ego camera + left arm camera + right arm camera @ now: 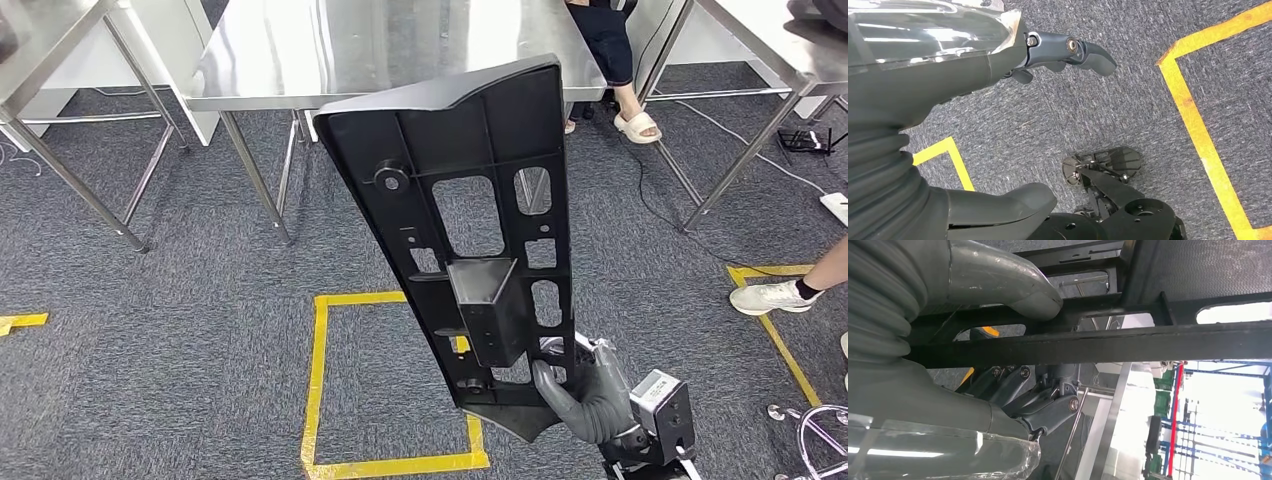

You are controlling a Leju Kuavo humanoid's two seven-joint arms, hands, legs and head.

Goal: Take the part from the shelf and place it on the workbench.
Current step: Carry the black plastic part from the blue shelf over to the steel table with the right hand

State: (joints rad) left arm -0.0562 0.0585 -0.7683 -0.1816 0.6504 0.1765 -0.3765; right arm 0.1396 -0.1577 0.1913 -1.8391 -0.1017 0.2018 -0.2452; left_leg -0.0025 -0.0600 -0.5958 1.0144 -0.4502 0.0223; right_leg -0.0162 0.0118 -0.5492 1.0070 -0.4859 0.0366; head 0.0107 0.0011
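Observation:
A long black plastic part (470, 230) with cut-outs and a boxy bracket stands nearly upright in the head view, leaning to the upper left. My right hand (585, 395) grips its lower end, thumb over the near face. Seen from the right wrist, the thumb (1013, 287) presses on the part's ribs (1128, 340) with the fingers (1048, 410) curled behind. Its top edge reaches up in front of the steel workbench (290, 55). My left hand (998, 65) hangs over the carpet, fingers apart and holding nothing.
More steel tables stand at the far left (40, 40) and far right (780, 40). A yellow tape square (320, 400) marks the grey carpet. A person's sandalled foot (636, 125) is beyond the workbench, and another person's shoe (770, 296) is at the right.

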